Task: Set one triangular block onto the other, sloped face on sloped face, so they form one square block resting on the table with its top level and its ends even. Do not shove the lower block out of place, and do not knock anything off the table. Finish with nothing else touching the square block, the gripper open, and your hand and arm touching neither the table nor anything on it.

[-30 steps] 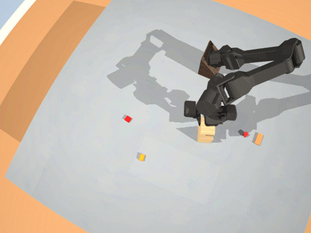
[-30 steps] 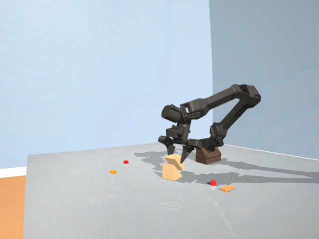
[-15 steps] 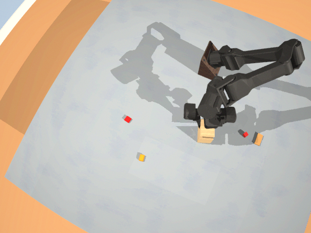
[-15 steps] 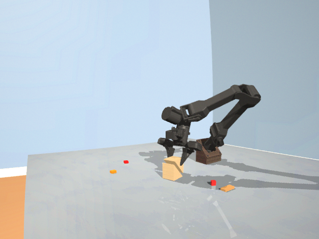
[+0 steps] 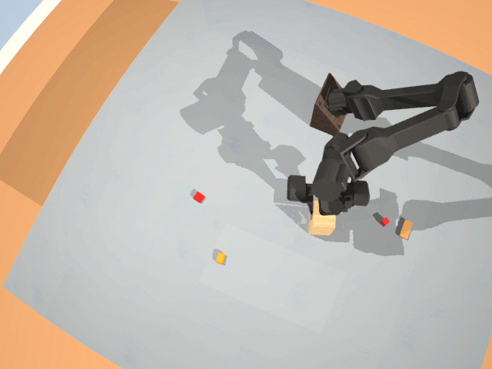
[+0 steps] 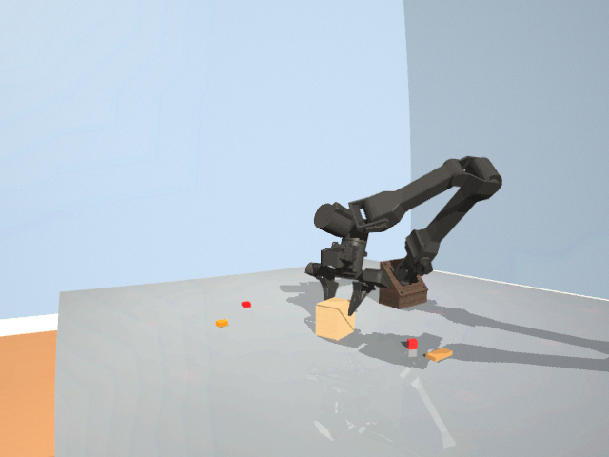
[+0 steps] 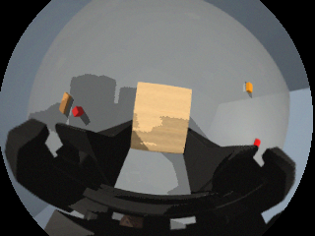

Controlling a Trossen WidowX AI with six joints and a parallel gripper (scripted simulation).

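My gripper is shut on the upper triangular block, with one finger on each end. Its flat top looks about level. The lower triangular block rests on the table. The upper block lies over its slope, sloped face toward sloped face, and together they look nearly like one square block. A thin dark line runs between them in the exterior view. Whether the slopes fully touch cannot be told. The far end is hidden, and the lower block is hidden in the wrist view.
A small red block and an orange slab lie to one side. Another red block and a yellow-orange block lie opposite. The arm's brown wooden base stands behind.
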